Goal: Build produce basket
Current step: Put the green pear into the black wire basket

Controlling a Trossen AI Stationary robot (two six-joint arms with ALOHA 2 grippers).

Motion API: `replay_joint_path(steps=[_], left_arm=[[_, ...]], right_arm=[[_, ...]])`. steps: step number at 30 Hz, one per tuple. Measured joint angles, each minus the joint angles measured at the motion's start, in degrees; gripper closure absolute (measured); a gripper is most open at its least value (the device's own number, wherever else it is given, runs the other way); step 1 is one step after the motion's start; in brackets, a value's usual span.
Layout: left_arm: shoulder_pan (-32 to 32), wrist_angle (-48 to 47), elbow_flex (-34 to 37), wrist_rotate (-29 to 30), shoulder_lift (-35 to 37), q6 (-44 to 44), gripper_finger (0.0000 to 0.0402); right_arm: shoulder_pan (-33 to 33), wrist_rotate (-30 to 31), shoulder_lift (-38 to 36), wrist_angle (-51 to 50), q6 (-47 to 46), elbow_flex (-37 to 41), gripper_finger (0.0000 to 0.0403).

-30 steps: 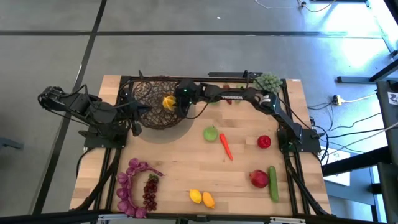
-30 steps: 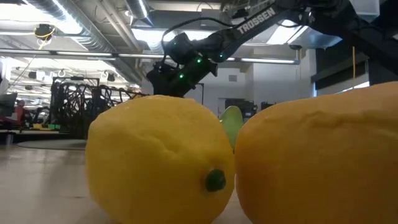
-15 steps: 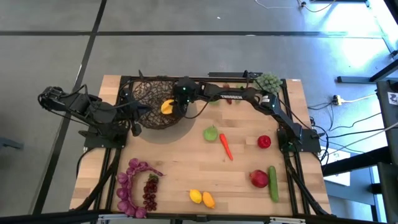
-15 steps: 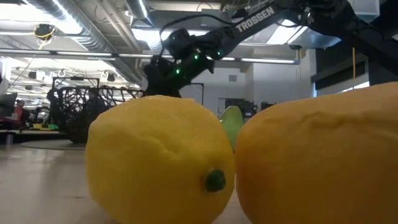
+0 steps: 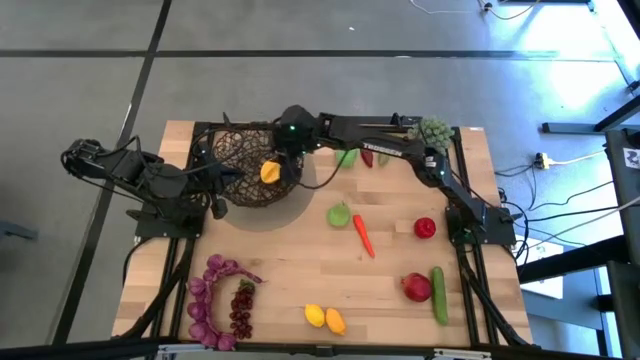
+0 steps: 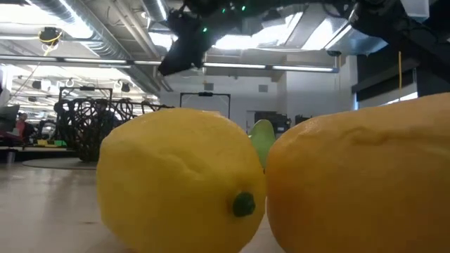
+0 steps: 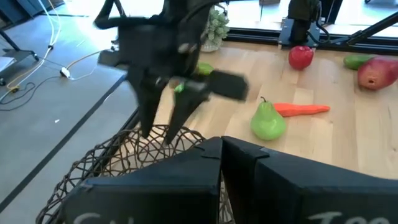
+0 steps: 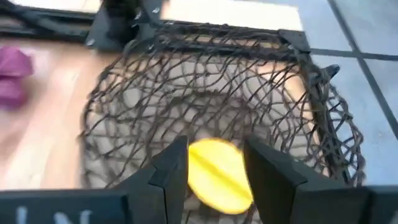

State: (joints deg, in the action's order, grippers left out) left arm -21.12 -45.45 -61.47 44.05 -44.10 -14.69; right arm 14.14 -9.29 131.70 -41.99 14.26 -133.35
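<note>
The worktop [image 5: 290, 270] carries the basket [image 5: 238, 160] at its far left, with a yellow fruit [image 5: 269, 172] lying inside near the right wall. The right gripper [image 5: 281, 150] hangs above the basket's right rim, fingers [image 8: 172, 163] spread apart and holding nothing, the fruit showing between them below. The left gripper [image 5: 222, 177] sits at the basket's left wall; whether it grips the mesh I cannot tell. Purple grapes [image 5: 215, 297] lie at front left, a green pear [image 5: 340, 214] beside the carrot [image 5: 362, 235] mid-table, the cucumber [image 5: 438, 294] and pomegranate [image 5: 417, 287] at right, two lemons [image 5: 324, 319] at the front edge.

wire-mesh basket [image 5: 243, 152], pale wooden table [image 5: 290, 262]
</note>
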Motion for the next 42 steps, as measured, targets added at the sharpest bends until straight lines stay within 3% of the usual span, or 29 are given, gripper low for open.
replay_joint_path(steps=[12, 18, 24, 29, 35, 42], left_arm=[[0.0, -0.2, 0.0, 0.0, 0.7, -0.2, 0.0401], [0.0, -0.2, 0.0, 0.0, 0.9, -1.7, 0.0401], [0.0, -0.2, 0.0, 0.0, 0.9, -1.7, 0.0401], [0.0, -0.2, 0.0, -0.9, 0.9, -1.7, 0.0401], [0.0, -0.2, 0.0, -1.3, 0.9, -1.6, 0.0401], [0.0, -0.2, 0.0, -1.3, 0.9, -1.3, 0.0401]], right_arm=[[-2.5, -0.5, -8.9, -34.4, -1.8, -0.1, 0.0254], [-3.0, -1.4, -9.7, -48.5, -6.3, -0.1, 0.0254], [-3.0, -10.0, -10.0, -47.9, -4.6, 4.6, 0.0254], [-3.1, -9.7, -9.8, -47.7, -2.3, 10.8, 0.0254], [-3.0, -2.8, -9.8, -43.7, -1.7, 17.8, 0.0254], [-3.0, -5.8, -9.8, -39.6, -1.7, 21.2, 0.0254]])
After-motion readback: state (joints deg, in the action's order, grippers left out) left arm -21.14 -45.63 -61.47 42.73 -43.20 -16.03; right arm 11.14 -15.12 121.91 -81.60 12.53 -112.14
